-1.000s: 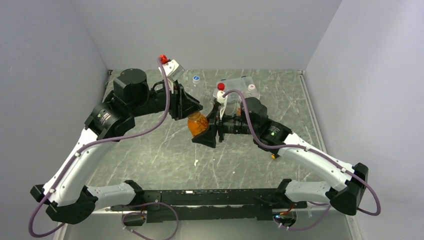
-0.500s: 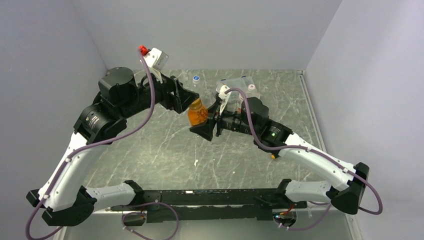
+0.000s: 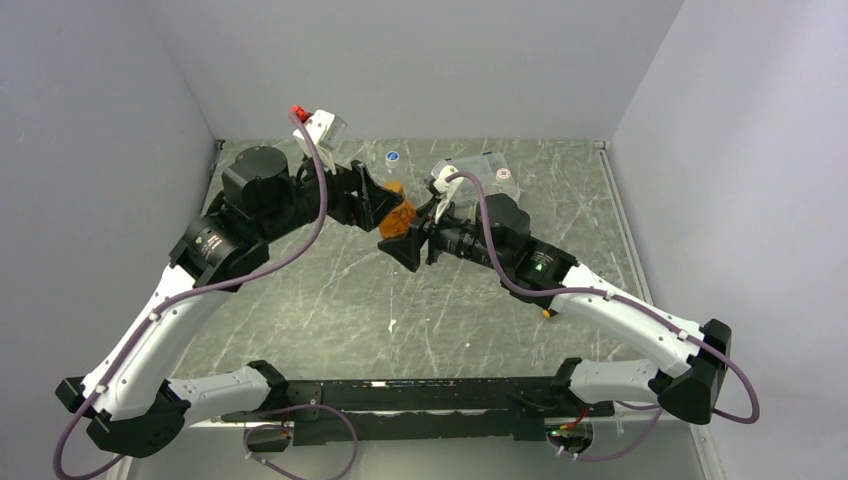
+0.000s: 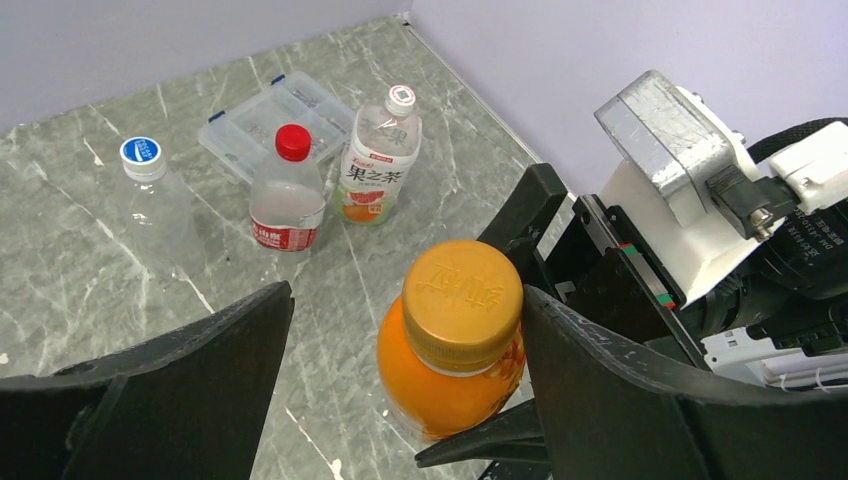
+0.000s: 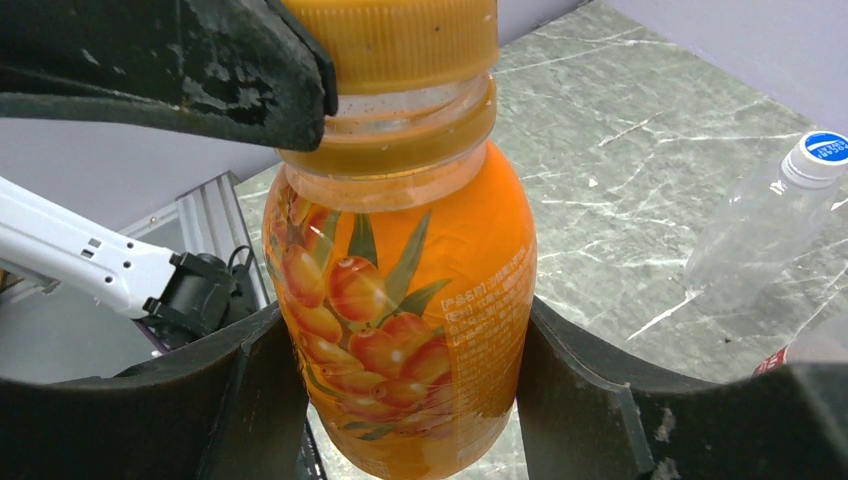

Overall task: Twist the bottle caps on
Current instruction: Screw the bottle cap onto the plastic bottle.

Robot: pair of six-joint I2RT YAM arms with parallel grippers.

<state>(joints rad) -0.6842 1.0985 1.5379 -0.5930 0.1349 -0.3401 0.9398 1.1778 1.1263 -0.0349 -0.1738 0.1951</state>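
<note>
The squat orange bottle (image 5: 400, 330) is off the table, my right gripper (image 5: 400, 315) shut on its labelled body. Its orange cap (image 4: 462, 300) sits on the neck. My left gripper (image 4: 408, 295) is open around that cap: one finger (image 4: 600, 380) lies against its side, the other (image 4: 200, 370) stands well clear. From above, both grippers meet at the bottle (image 3: 398, 218) near the back middle. Three bottles stand capped on the table: a clear one (image 4: 150, 205) with a blue cap (image 4: 140, 151), a red-labelled one (image 4: 285, 205) with a red cap (image 4: 293, 141), and a white-labelled one (image 4: 375, 165) with a whitish cap (image 4: 402, 96).
A flat clear compartment box (image 4: 262, 115) lies behind the standing bottles, near the back wall. The clear blue-capped bottle (image 5: 760, 230) stands right of the held bottle in the right wrist view. Walls enclose the marble table (image 3: 330, 300) at the back and both sides.
My left gripper was shut on the orange cap and has opened off it. Both arms have carried the bottle farther toward the back of the table.
</note>
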